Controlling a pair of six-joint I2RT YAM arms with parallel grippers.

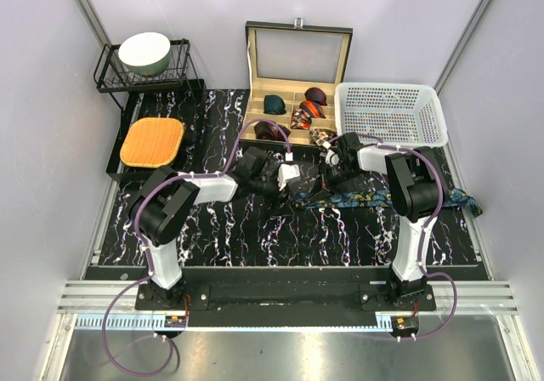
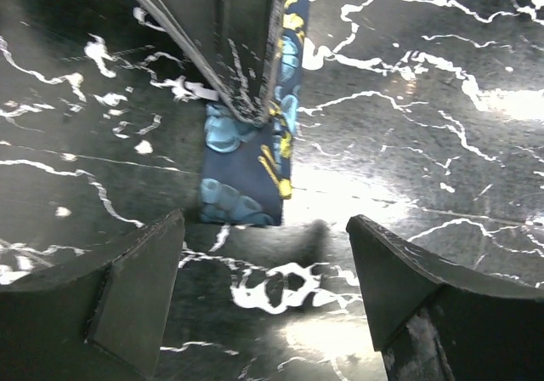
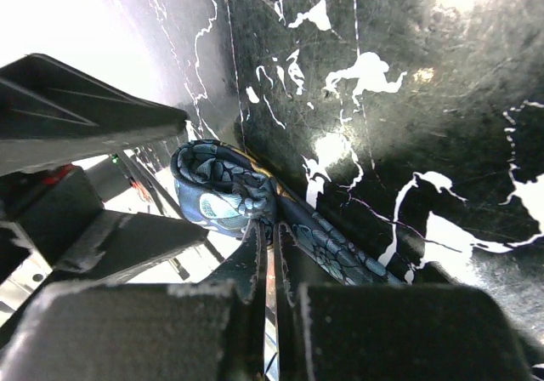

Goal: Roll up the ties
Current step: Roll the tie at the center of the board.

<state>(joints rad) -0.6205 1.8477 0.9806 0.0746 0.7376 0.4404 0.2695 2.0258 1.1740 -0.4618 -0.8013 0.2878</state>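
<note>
The left gripper (image 2: 265,232) stood wide open — the end of the navy tie (image 2: 245,181) lay just beyond its fingers. The right gripper (image 3: 269,235) was pinched tight on that tie's fold.

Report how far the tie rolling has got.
Done: several rolled ties sit in the box. In hand: the right claw is shut on the navy tie, one end barely curled; the left claw is open near it. Left: most of that tie lies flat on the table.

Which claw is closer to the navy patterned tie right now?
Right. The right claw is shut on the navy tie, pinching it by its curled end. The left claw stands open just short of the tie's tip, apparently not touching.
</note>
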